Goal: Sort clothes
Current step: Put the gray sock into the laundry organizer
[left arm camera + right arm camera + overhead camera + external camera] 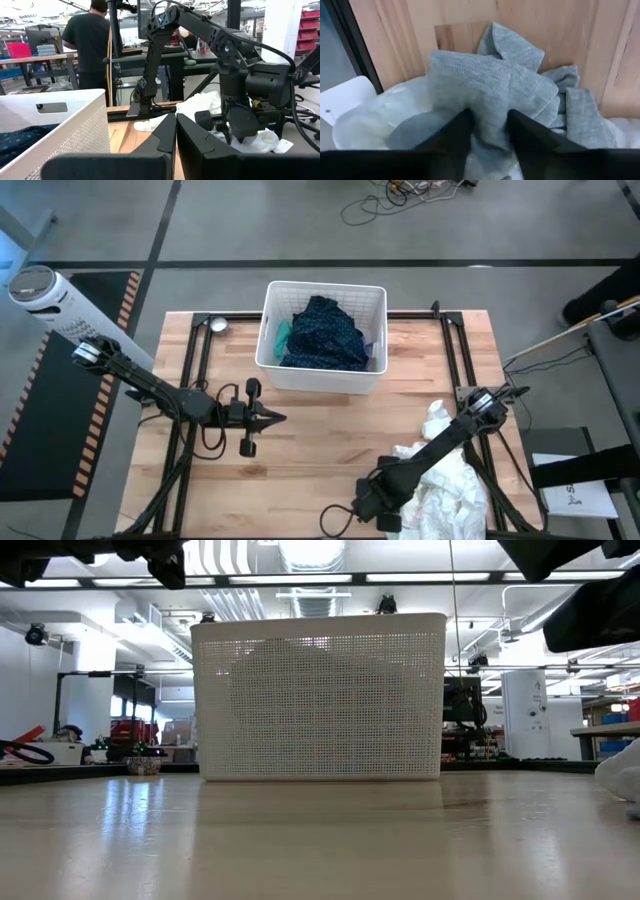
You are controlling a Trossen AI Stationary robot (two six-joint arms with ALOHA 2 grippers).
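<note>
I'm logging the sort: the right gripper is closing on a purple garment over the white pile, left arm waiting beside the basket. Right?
Not purple: the right wrist view shows the right gripper closing on a grey garment over the white pile. The rest holds.

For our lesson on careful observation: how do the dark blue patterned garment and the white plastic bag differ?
The dark blue patterned garment is heaped inside the white basket; the white plastic bag lies crumpled on the table's near right corner. The garment is dark with fine speckles; the white bag is plain. Both are crumpled, but only the garment is fabric.
</note>
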